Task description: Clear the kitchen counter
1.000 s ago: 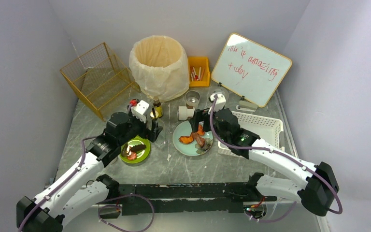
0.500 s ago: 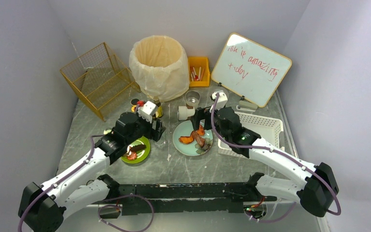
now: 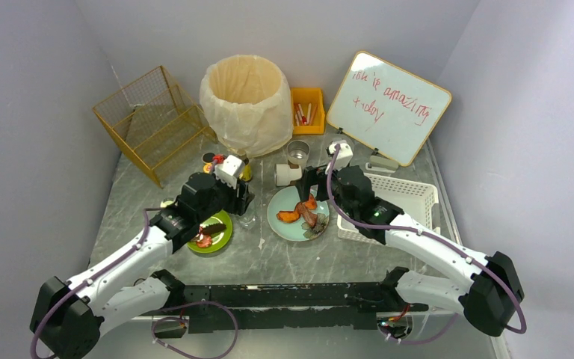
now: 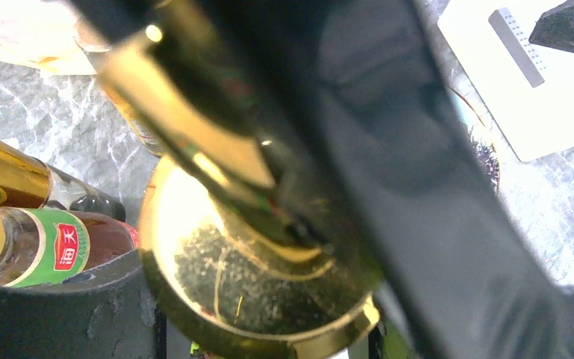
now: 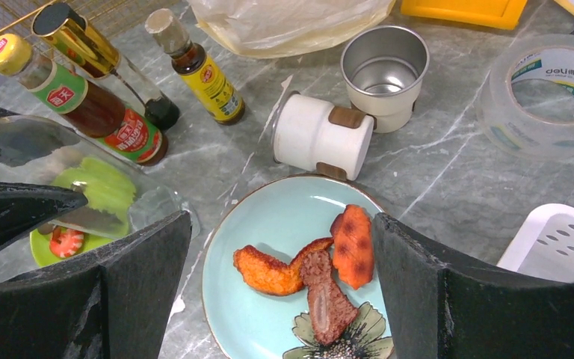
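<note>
The kitchen counter [image 3: 291,258] is grey marble-look. On it stands a light blue plate [image 3: 278,223] with orange and brown food pieces [image 5: 321,273]. My right gripper [image 3: 305,196] hangs open high above that plate [image 5: 261,217], its jaws wide apart. My left gripper [image 3: 241,200] is by a clear glass [image 3: 248,218], beside a green plate [image 3: 222,239] of scraps. In the left wrist view a round gold-rimmed thing [image 4: 194,314] fills the space at the jaws [image 4: 261,299]; the grip is hidden by blur.
Three bottles [image 5: 82,97] stand behind the left gripper. A white mug [image 5: 321,138] lies on its side by a metal cup [image 5: 385,71] and a tape roll [image 5: 542,93]. Behind are a bagged bin [image 3: 247,101], wire basket [image 3: 146,120], whiteboard [image 3: 389,105] and white basket [image 3: 407,194].
My left arm has lowered its gripper slightly, beside the glass. The right arm and the plates have not moved.
</note>
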### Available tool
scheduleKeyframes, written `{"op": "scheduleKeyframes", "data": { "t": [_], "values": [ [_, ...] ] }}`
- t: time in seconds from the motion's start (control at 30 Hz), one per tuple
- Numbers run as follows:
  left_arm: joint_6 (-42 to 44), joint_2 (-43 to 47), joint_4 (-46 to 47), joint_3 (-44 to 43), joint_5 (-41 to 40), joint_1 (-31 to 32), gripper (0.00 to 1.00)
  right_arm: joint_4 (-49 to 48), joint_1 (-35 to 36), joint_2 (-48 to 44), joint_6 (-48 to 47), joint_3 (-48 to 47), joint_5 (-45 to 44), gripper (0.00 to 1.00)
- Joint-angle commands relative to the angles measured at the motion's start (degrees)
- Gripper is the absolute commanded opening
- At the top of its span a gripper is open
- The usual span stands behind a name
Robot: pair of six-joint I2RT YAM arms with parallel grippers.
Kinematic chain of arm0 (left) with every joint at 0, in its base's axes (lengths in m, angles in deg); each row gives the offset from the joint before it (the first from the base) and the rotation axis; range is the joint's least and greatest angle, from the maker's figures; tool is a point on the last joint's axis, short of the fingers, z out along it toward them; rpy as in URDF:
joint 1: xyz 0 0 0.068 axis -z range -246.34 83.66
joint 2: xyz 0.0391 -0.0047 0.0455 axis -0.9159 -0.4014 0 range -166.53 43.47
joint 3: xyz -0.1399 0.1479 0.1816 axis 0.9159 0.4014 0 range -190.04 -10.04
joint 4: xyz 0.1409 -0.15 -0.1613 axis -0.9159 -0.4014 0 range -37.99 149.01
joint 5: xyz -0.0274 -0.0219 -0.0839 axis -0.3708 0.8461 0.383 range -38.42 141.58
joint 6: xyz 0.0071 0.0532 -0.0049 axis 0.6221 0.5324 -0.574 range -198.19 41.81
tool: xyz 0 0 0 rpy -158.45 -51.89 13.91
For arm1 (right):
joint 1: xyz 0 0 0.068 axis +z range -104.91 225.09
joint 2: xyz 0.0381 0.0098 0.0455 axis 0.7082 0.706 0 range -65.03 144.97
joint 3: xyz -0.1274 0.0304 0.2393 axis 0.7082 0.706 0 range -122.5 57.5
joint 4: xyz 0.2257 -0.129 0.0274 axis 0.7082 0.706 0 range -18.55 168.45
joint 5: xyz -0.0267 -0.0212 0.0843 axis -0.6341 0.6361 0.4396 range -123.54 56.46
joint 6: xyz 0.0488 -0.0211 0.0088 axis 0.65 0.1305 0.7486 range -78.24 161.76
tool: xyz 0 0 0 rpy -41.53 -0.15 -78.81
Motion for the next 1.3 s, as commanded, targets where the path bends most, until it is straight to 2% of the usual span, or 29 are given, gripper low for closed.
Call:
{"op": "scheduleKeyframes", "data": {
  "t": [0.0, 0.1, 0.17, 0.53, 0.67, 0.8, 1.07, 1.27],
  "values": [
    [-0.1, -0.3, 1.0, -3.3, 2.0, 0.1, 0.31, -2.4, -0.4, -1.2, -0.8, 0.0, 0.2, 0.94],
    [-0.3, -0.2, -1.5, -6.3, 1.4, 0.1, 0.11, -1.6, -0.4, -2.1, -0.7, -0.2, -0.5, 0.94],
    [-0.9, -0.1, -4.0, -9.2, 0.6, 0.1, 0.05, -1.0, -0.4, -2.6, -0.6, -0.5, -0.8, 0.94],
    [-5.0, -4.6, -23.0, -35.8, -1.2, 0.1, 0.05, 1.6, -0.4, -5.1, 0.1, -1.2, -0.4, 0.94],
    [-6.5, -5.9, -25.9, -42.4, -1.6, 0.1, 0.05, 2.8, -0.4, -6.5, 1.0, -1.4, -0.1, 0.94],
    [-9.0, -6.1, -28.0, -47.6, -9.0, 0.1, 0.05, 5.6, -0.4, -7.9, 2.0, -2.3, 0.3, 0.94],
    [-6.4, -14.1, -36.8, -65.1, -22.4, 0.1, 0.05, 11.0, -0.4, -9.3, 3.6, -5.6, 0.3, 0.94],
    [-7.3, -21.8, -41.3, -75.7, -39.0, -0.4, 0.05, 18.1, -0.4, -7.7, 4.5, -11.7, 1.6, 0.94]
  ]
}}
